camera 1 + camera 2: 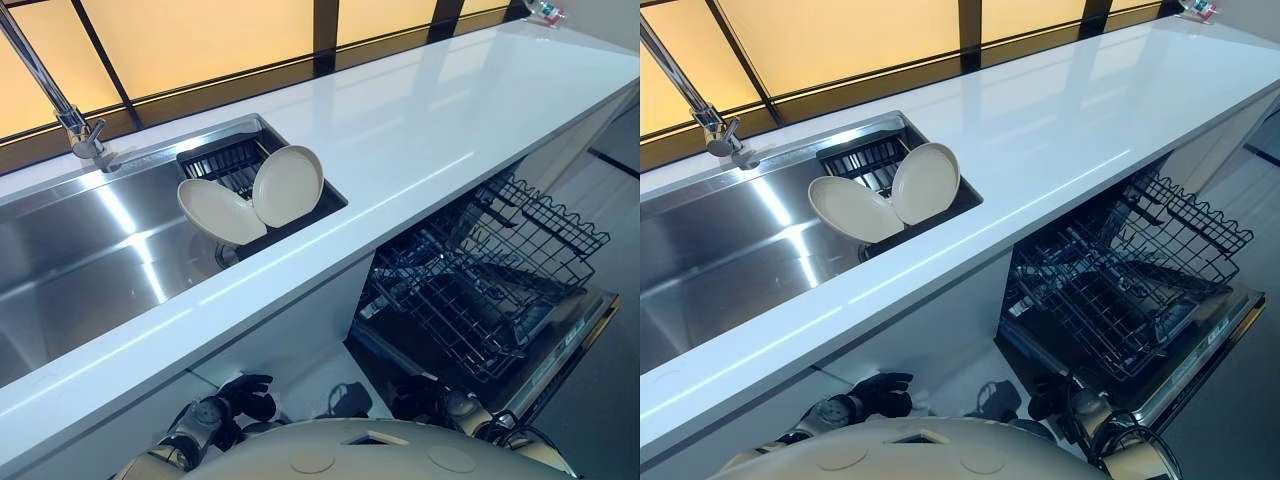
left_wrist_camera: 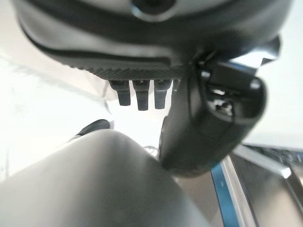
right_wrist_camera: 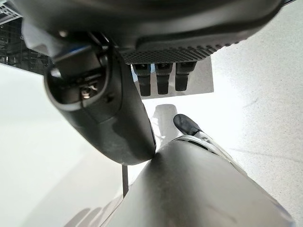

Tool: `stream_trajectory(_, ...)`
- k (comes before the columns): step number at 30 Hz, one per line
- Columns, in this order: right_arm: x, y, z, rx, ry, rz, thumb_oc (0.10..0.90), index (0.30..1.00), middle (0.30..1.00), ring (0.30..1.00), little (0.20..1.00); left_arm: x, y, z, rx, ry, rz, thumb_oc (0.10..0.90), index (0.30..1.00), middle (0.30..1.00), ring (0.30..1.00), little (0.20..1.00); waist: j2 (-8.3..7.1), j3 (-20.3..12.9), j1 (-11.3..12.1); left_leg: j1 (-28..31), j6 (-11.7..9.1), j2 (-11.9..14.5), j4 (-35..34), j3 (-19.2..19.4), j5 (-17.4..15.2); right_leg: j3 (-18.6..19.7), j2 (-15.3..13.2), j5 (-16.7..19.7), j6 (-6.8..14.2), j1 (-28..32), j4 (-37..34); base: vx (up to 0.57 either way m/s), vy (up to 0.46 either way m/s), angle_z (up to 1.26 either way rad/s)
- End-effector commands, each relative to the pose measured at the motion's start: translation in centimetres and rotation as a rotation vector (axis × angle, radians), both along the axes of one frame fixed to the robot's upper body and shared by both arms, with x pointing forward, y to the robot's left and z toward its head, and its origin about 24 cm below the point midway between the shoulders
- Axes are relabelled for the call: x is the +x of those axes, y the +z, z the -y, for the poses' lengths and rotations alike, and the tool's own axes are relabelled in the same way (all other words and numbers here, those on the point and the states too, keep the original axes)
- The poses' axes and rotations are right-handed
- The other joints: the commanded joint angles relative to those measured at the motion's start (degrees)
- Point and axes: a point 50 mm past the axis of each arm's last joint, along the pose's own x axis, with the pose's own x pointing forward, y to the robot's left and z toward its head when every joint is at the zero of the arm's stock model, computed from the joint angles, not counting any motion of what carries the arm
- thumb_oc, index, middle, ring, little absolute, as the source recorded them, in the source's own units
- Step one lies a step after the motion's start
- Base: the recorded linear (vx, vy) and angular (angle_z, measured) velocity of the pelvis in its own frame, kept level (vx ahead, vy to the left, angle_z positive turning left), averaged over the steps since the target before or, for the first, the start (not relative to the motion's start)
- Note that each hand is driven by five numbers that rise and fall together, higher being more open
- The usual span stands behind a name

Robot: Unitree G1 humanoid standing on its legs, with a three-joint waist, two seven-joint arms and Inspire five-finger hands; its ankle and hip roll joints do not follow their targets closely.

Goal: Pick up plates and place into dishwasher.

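**Two plates in the sink, dishwasher open, both hands low**

White counter (image 1: 420,130) runs the length of the room under a row of amber-lit window panels (image 1: 200,40), glossy and bright. Set into it on the left is a steel sink (image 1: 90,260) with a chrome tap (image 1: 60,105) rising at its back edge. At the right end of the sink sits a dark drain rack (image 1: 225,165), and two cream plates lean there on edge. The left plate (image 1: 220,212) tilts low with its face turned up, out over the basin; the right plate (image 1: 288,186) stands more upright, and its lower edge meets the left one, so the two touch.

Below the counter and to the right, the dishwasher (image 1: 560,340) is open, door dropped. Its black wire basket (image 1: 480,280) is pulled out, well apart from the plates. A few small things stand at the counter's far right corner (image 1: 545,12), too small to make out.

Both hands hang low, below the counter's edge. The left hand (image 1: 245,395) shows near the cabinet front, dark fingers spread nearly open around nothing. In its wrist view the fingertips (image 2: 142,97) stand in a short row beside the thumb, empty. The right hand (image 3: 109,118) looks the same in its own wrist view: fingers (image 3: 163,80) spread nearly open in a row, nothing between them and the thumb.
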Motion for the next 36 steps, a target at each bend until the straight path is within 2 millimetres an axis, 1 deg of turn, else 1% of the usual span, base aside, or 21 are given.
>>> stream_trajectory(1,0.6,0.3,0.6,-0.012,0.092,-0.056,0.800,0.900,0.900,0.900,0.900,7.7,3.9,3.8,-0.180,-0.180,0.305,0.800,0.900,0.900,0.900,0.900,0.01,2.4,-0.9,-0.6,3.3,-3.8,0.4,3.2,-2.8,0.9,1.4,-3.4,2.2,1.1,3.6,0.00,0.000,0.00)
stream_trajectory(4,1.2,0.5,0.7,-0.006,0.094,-0.051,0.800,0.900,0.900,0.900,0.900,9.7,5.9,5.4,-0.256,-0.234,0.383,0.800,0.900,0.900,0.900,0.900,-0.05,2.5,-1.1,-0.8,3.2,-3.6,0.4,3.5,-2.8,1.0,1.5,-3.1,2.4,0.8,3.6,-0.01,-0.010,0.00)
stream_trajectory(5,1.3,0.5,0.7,-0.005,0.094,-0.050,0.800,0.900,0.900,0.900,0.900,10.1,6.3,5.7,-0.277,-0.239,0.396,0.800,0.900,0.900,0.900,0.900,-0.09,2.6,-1.1,-0.8,3.2,-3.6,0.4,3.5,-2.7,1.1,1.5,-3.0,2.4,0.8,3.6,0.00,0.000,0.00)
stream_trajectory(6,1.5,0.6,0.7,-0.001,0.093,-0.047,0.800,0.900,0.900,0.900,0.900,10.7,7.2,6.3,-0.310,-0.261,0.427,0.800,0.900,0.900,0.900,0.900,-0.15,2.7,-1.2,-0.9,3.1,-3.5,0.4,3.6,-2.7,1.1,1.6,-2.9,2.4,0.7,3.6,0.00,0.000,0.00)
stream_trajectory(7,1.5,0.6,0.7,-0.001,0.093,-0.047,0.800,0.900,0.900,0.900,0.900,10.7,7.2,6.3,-0.310,-0.261,0.427,0.800,0.900,0.900,0.900,0.900,-0.15,2.7,-1.2,-0.9,3.1,-3.5,0.4,3.6,-2.7,1.2,1.6,-2.9,2.4,0.7,3.6,0.00,0.000,0.00)
stream_trajectory(9,1.8,0.8,0.6,0.005,0.095,-0.043,0.800,0.900,0.900,0.900,0.900,11.9,9.5,7.5,-0.412,-0.299,0.477,0.800,0.900,0.900,0.900,0.900,-0.27,2.8,-1.4,-1.0,3.0,-3.4,0.4,3.9,-2.6,1.4,1.6,-2.8,2.4,0.6,3.5,-0.02,-0.019,-0.03)
stream_trajectory(10,2.1,0.9,0.5,0.005,0.100,-0.039,0.800,0.900,0.900,0.900,0.900,12.7,11.2,8.4,-0.477,-0.324,0.503,0.800,0.900,0.900,0.900,0.900,-0.29,3.0,-1.5,-1.0,3.1,-3.3,0.4,4.1,-2.6,1.5,1.6,-2.6,2.4,0.5,3.5,-0.03,-0.031,-0.06)
stream_trajectory(11,2.2,0.9,0.5,0.005,0.101,-0.038,0.800,0.900,0.900,0.900,0.900,12.8,11.6,8.5,-0.504,-0.330,0.508,0.800,0.900,0.900,0.900,0.900,-0.29,3.0,-1.5,-1.0,3.1,-3.3,0.4,4.2,-2.6,1.5,1.6,-2.6,2.4,0.4,3.6,-0.03,-0.027,-0.07)
stream_trajectory(13,2.4,1.1,0.4,0.004,0.107,-0.030,0.800,0.900,0.900,0.900,0.900,13.2,13.6,9.7,-0.608,-0.356,0.510,0.800,0.900,0.900,0.900,0.900,-0.41,3.2,-1.7,-1.0,3.2,-3.3,0.4,4.4,-2.6,1.6,1.7,-2.6,2.4,0.4,3.5,-0.03,-0.036,-0.03)
stream_trajectory(16,2.9,1.4,0.2,-0.003,0.132,-0.020,0.800,0.900,0.900,0.900,0.900,12.9,16.2,11.5,-0.788,-0.397,0.486,0.800,0.900,0.900,0.900,0.900,-0.71,3.4,-2.2,-0.8,3.3,-2.9,0.4,4.8,-2.7,2.3,2.2,-2.7,2.1,0.5,3.5,-0.04,-0.068,0.00)
stream_trajectory(20,3.3,1.8,-0.2,-0.005,0.200,-0.020,0.800,0.900,0.900,0.900,0.900,12.1,18.9,13.3,-0.983,-0.438,0.490,0.800,0.900,0.900,0.900,0.900,-1.47,3.8,-2.7,-0.1,3.3,-2.3,0.4,5.1,-2.8,3.5,3.2,-2.7,1.5,1.1,3.0,-0.02,-0.116,-0.07)
stream_trajectory(24,3.4,2.0,-0.6,-0.007,0.256,-0.022,0.800,0.900,0.900,0.900,0.900,11.7,21.1,15.0,-1.216,-0.391,0.409,0.800,0.900,0.900,0.900,0.900,-2.28,4.1,-2.7,-0.2,3.0,-1.5,0.5,4.7,-2.4,4.4,4.0,-2.7,0.9,1.6,2.4,-0.02,-0.127,-0.06)
stream_trajectory(25,3.5,2.1,-0.7,-0.007,0.269,-0.019,0.800,0.900,0.900,0.900,0.900,11.5,21.7,15.7,-1.280,-0.385,0.382,0.800,0.900,0.900,0.900,0.900,-2.60,4.2,-2.7,-0.3,2.8,-1.3,0.7,4.6,-2.3,4.4,4.2,-2.7,0.7,1.7,2.5,-0.03,-0.140,0.03)
stream_trajectory(28,3.9,2.2,-1.3,0.003,0.292,-0.004,0.800,0.900,0.900,0.900,0.900,10.7,23.0,17.5,-1.427,-0.367,0.297,0.800,0.900,0.900,0.900,0.900,-3.55,4.7,-2.4,-1.0,2.1,-0.6,1.5,4.1,-2.1,4.2,4.5,-2.7,0.3,1.8,2.2,-0.04,-0.139,0.03)
stream_trajectory(30,4.3,2.3,-1.6,0.006,0.303,0.001,0.800,0.900,0.900,0.900,0.900,10.1,23.5,18.5,-1.508,-0.343,0.219,0.800,0.900,0.900,0.900,0.900,-4.02,5.1,-2.2,-1.7,1.8,-0.3,2.1,3.6,-2.0,4.0,4.6,-2.6,0.1,1.7,2.1,-0.05,-0.091,0.02)
stream_trajectory(31,4.3,2.3,-1.6,0.006,0.303,0.001,0.800,0.900,0.900,0.900,0.900,10.1,23.5,18.5,-1.508,-0.343,0.219,0.800,0.900,0.900,0.900,0.900,-4.02,5.1,-2.2,-1.7,1.8,-0.3,2.1,3.6,-2.0,4.0,4.6,-2.6,0.1,1.7,2.0,-0.05,-0.099,0.02)
stream_trajectory(32,4.5,2.4,-2.0,0.007,0.312,0.001,0.800,0.900,0.900,0.900,0.900,9.6,24.0,19.4,-1.585,-0.340,0.185,0.800,0.900,0.900,0.900,0.900,-4.49,5.4,-2.0,-2.3,1.4,0.0,2.6,3.3,-1.8,3.7,4.6,-2.4,-0.1,1.7,1.6,-0.04,-0.086,0.03)
stream_trajectory(35,5.0,2.5,-2.3,0.007,0.315,-0.001,0.800,0.900,0.900,0.900,0.900,8.9,25.1,20.4,-1.701,-0.338,0.131,0.800,0.900,0.900,0.900,0.900,-4.77,5.6,-1.6,-3.1,0.9,0.3,3.0,2.7,-1.6,3.3,4.6,-2.3,-0.3,1.7,1.3,-0.03,-0.049,0.05)
stream_trajectory(36,5.0,2.5,-2.3,0.007,0.315,-0.001,0.800,0.900,0.900,0.900,0.900,8.9,25.1,20.4,-1.701,-0.338,0.131,0.800,0.900,0.900,0.900,0.900,-4.77,5.6,-1.6,-3.1,0.9,0.3,3.0,2.7,-1.6,3.3,4.6,-2.3,-0.3,1.7,1.3,-0.05,-0.014,0.04)
